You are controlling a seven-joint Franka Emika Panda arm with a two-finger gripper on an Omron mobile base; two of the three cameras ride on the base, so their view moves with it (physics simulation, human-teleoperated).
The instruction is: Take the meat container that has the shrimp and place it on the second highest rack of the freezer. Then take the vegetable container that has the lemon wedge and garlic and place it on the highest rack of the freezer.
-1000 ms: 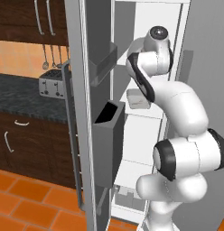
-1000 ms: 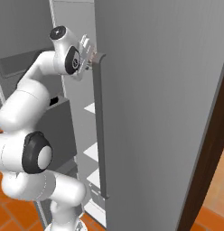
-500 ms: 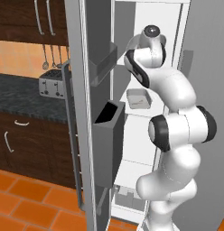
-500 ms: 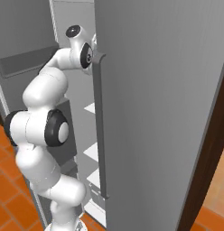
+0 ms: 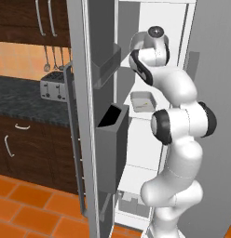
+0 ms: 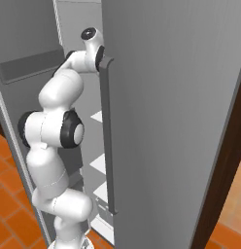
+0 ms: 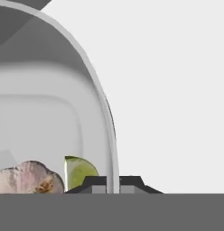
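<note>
Freezer [image 5: 94,116] door stands open, arm reaching deep into the upper part of the white interior. In the hand view the gripper [image 7: 113,181] has its two dark tips pinched together on the thin rim of the vegetable container [image 7: 50,113], one tip inside the wall and one outside. The lemon wedge [image 7: 80,172] lies just inside that rim, with the garlic [image 7: 28,177] touching or nearly touching it on the far side from the rim. A second white tray [image 5: 142,101], presumably the meat container, already sits on a shelf lower in the interior, so my reading is that the first half of the task is done and the vegetable tray is being carried to the highest rack. Whether it has reached that rack cannot be told; the wrist hides the shelf line in the base views. Risks as I judge them: the hold is on one edge only, so the tray may droop or twist and let the garlic and wedge roll out; a thin rim may slip from the tips; releasing before the base rests flat would drop it to the rack below.
</note>
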